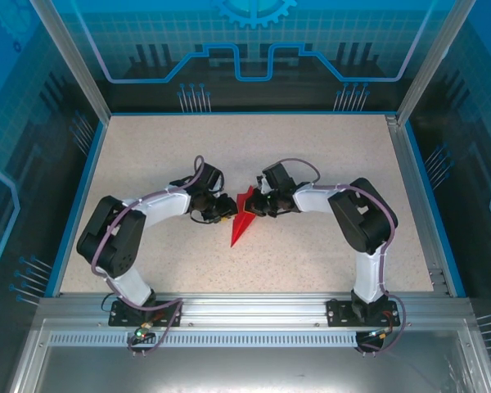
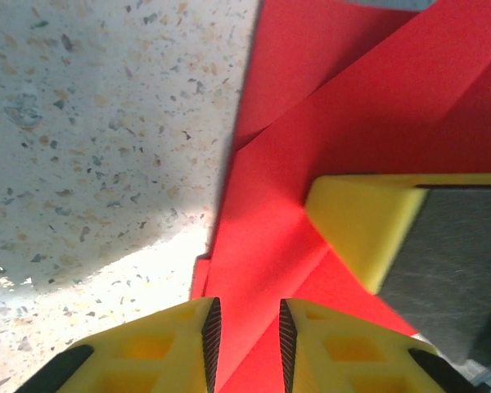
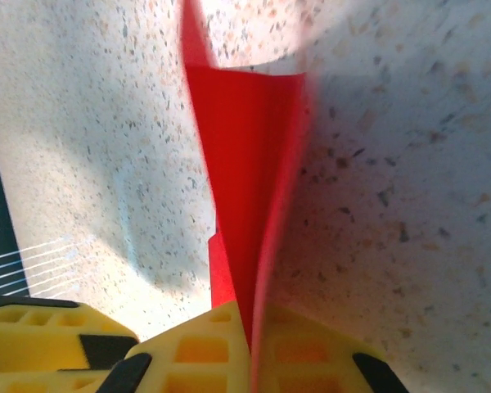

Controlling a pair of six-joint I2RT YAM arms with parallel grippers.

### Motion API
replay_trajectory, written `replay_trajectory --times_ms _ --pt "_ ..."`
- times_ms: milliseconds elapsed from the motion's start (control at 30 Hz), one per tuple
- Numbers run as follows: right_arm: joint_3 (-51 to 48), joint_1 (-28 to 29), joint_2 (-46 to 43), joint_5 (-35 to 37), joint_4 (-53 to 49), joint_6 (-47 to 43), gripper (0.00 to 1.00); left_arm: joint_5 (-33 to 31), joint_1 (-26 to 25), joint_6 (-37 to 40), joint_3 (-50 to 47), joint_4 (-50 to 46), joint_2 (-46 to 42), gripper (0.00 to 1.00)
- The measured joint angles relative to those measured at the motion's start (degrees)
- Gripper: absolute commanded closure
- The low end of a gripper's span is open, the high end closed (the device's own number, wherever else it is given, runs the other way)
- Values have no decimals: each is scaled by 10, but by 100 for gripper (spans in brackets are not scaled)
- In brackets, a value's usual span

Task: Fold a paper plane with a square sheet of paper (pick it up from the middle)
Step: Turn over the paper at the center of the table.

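Observation:
The red paper plane (image 1: 242,219), a slim folded dart, lies at the table's middle with its tip pointing toward the near edge. My right gripper (image 1: 254,205) is shut on its upright centre fold; in the right wrist view the paper plane (image 3: 245,164) rises from between the closed yellow jaws of the right gripper (image 3: 252,332). My left gripper (image 1: 227,211) sits at the plane's left side. In the left wrist view the left gripper (image 2: 245,332) stands narrowly open, with the creased paper plane (image 2: 344,106) showing through the gap. A yellow right fingertip (image 2: 360,221) rests on the paper.
The speckled tabletop (image 1: 147,164) is bordered by a blue rim and metal frame posts (image 1: 409,147). The two arms arch inward from their bases at the near edge (image 1: 245,311). Part of the left gripper's yellow fingers (image 3: 33,336) shows beside the right jaws.

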Motion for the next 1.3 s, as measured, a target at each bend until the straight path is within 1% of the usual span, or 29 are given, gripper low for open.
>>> replay_trajectory --times_ms 267,700,967,1067,1300 --pt "21 30 -19 29 -64 -2 98 0 0 0 -3 -5 -26 70" --pt "52 30 -42 37 -121 -19 97 -4 0 0 -14 -16 -52 69" --pt "52 31 -72 73 -163 -45 98 -22 0 0 -30 -15 -92 70" --pt "57 35 -87 93 -199 -66 98 -31 2 1 -41 -15 -113 70" --pt "125 40 -108 163 -328 -134 98 -68 28 -2 -46 0 -147 70"
